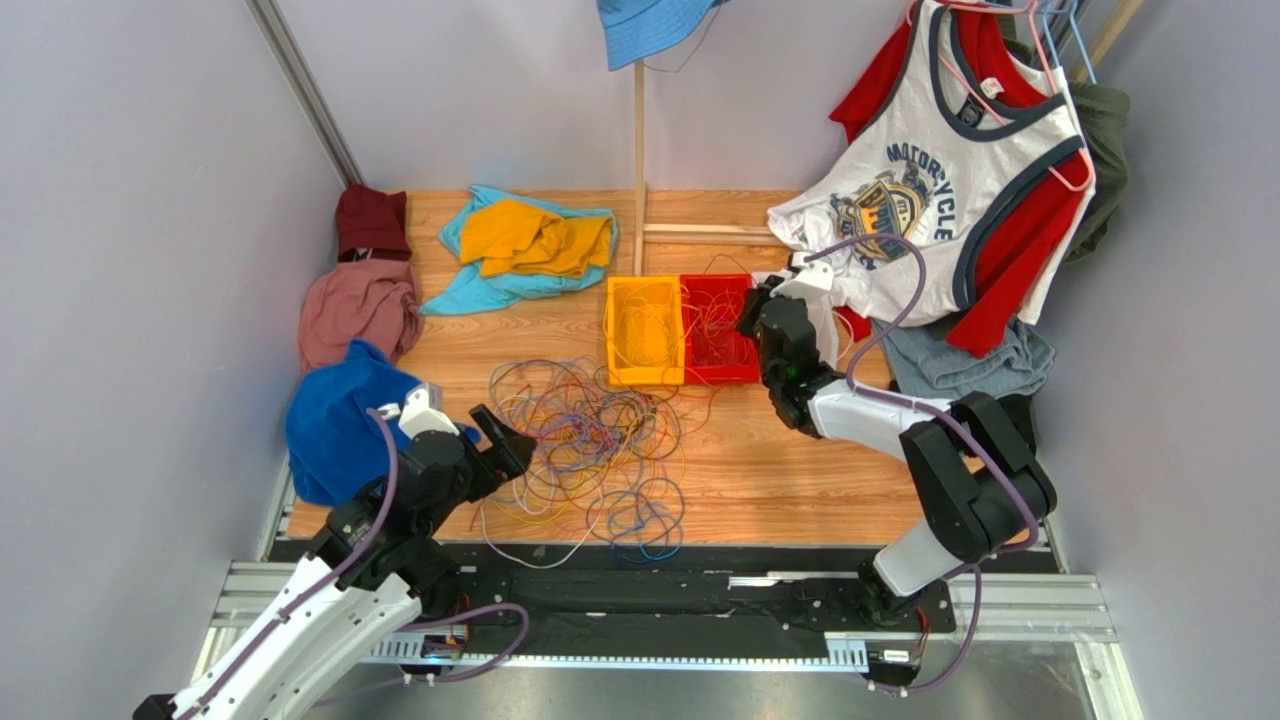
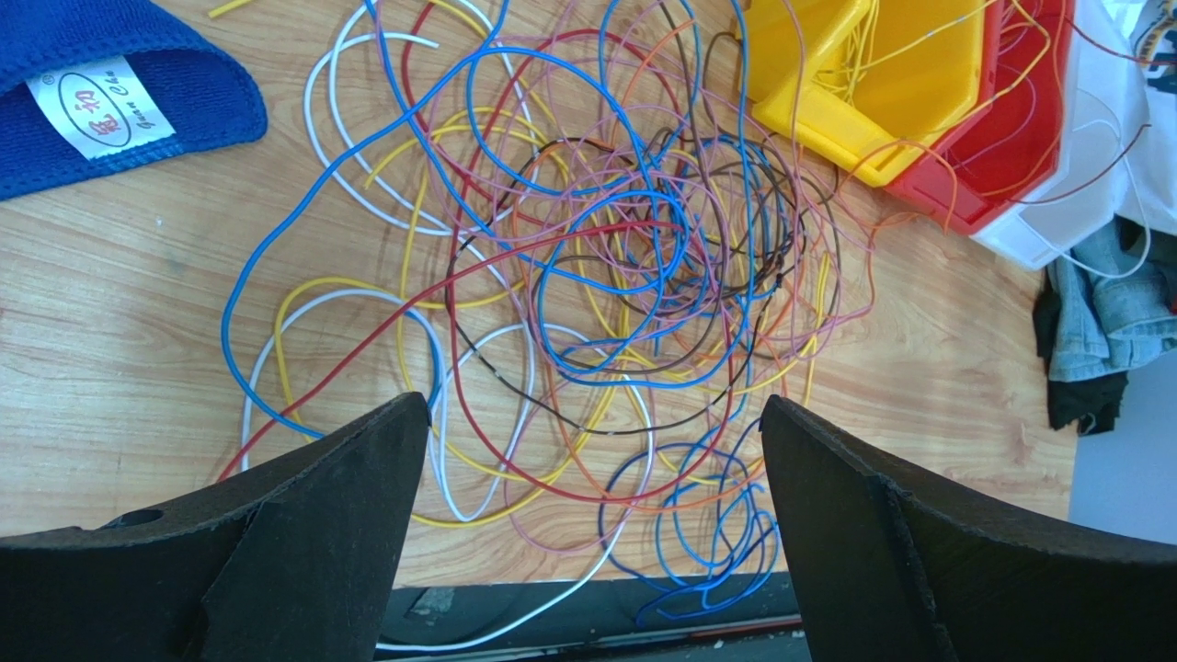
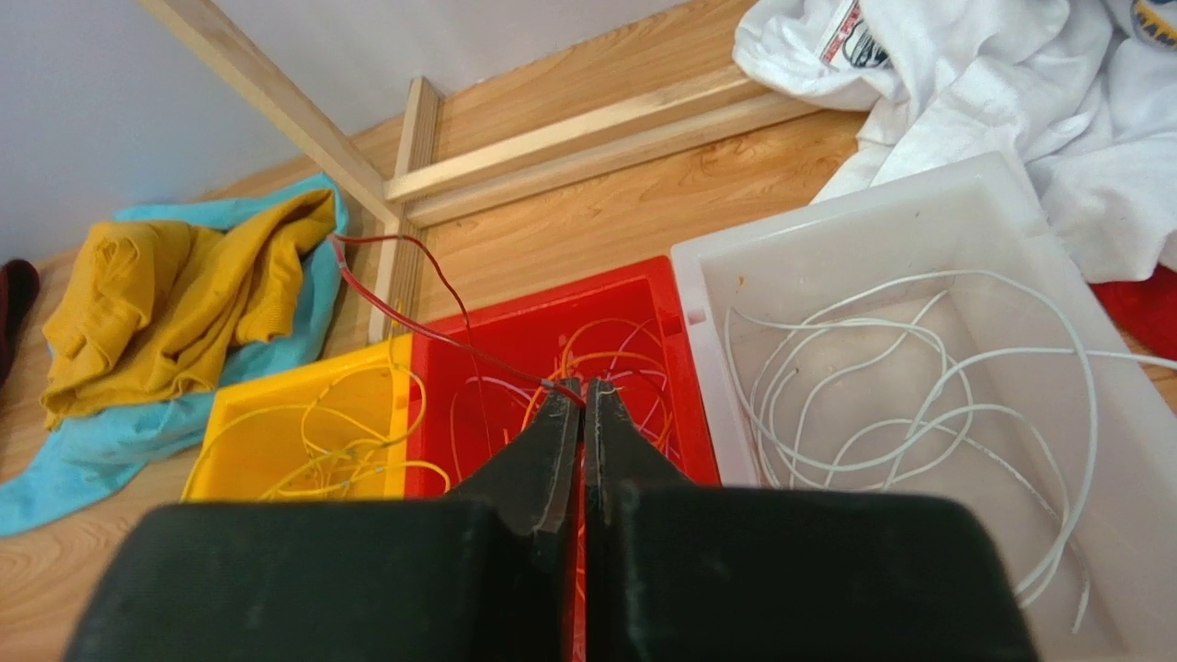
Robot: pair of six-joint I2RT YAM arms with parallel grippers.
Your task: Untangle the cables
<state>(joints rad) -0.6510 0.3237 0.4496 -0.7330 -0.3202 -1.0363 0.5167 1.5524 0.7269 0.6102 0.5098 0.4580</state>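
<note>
The cables [image 1: 594,443] lie as one loose tangle [image 2: 622,262] of blue, red, yellow, white, orange and purple loops on the wooden table, and a few strands hang over its near edge. My left gripper [image 1: 504,446] hovers at the tangle's near left side, jaws wide open [image 2: 591,414] and empty. Over the red bin [image 1: 718,327], my right gripper [image 1: 759,315] is shut [image 3: 582,390]. It pinches a thin red cable [image 3: 391,306] that arcs up and to the left.
A yellow bin [image 3: 297,414], the red bin [image 3: 553,311] and a white bin [image 3: 829,221] stand side by side, each holding sorted wires. Clothes ring the table: a blue beanie [image 1: 338,420], a teal and yellow cloth [image 1: 519,240], a hanging tank top [image 1: 932,165]. A wooden stand [image 1: 639,150] rises behind.
</note>
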